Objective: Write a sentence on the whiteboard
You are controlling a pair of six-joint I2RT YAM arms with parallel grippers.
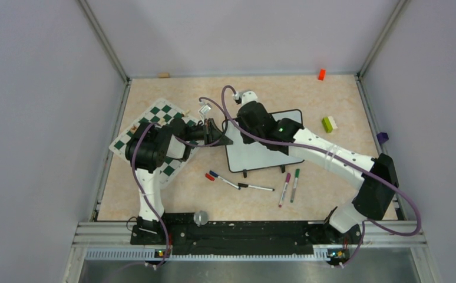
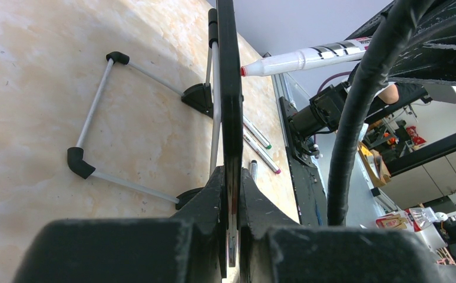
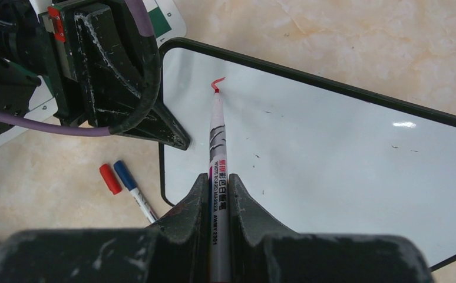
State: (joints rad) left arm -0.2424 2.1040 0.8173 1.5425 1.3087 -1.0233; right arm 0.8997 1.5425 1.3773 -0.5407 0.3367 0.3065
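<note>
Two claws are at work, and both are pressed together on something. Your right claw (image 3: 218, 180) pinches a red whiteboard marker (image 3: 217, 135), whose tip sits at the end of one short hooked red stroke (image 3: 217, 82) near the upper left corner of the whiteboard (image 3: 331, 153). Your left claw (image 2: 233, 177) clamps the board's left edge, seen edge-on from that wrist, with the board's wire feet (image 2: 90, 118) reaching down to the tabletop (image 1: 331, 177).

The board's face is glossy white apart from that stroke and a few small dark specks. It lies near the middle of the beige, marble-patterned tabletop, just right of the green-and-white chess mat (image 1: 155, 112), over which your left arm reaches.

On the near side of the board lie a loose red cap (image 1: 209, 176), a blue-capped marker (image 1: 222, 178), a black-tipped marker (image 1: 255, 187), and a purple marker (image 1: 285, 188) beside a green marker (image 1: 295, 184). To the right, a green-and-white block (image 1: 329, 124) sits near the board. An orange block (image 1: 321, 74) sits by the far wall and a purple piece (image 1: 382, 137) at the right edge.

Pale grey walls close in the far, left and right sides, and a metal rail (image 1: 249, 242) runs along the near edge. Bare tabletop shows beyond the board toward the far wall and in the near left corner.
</note>
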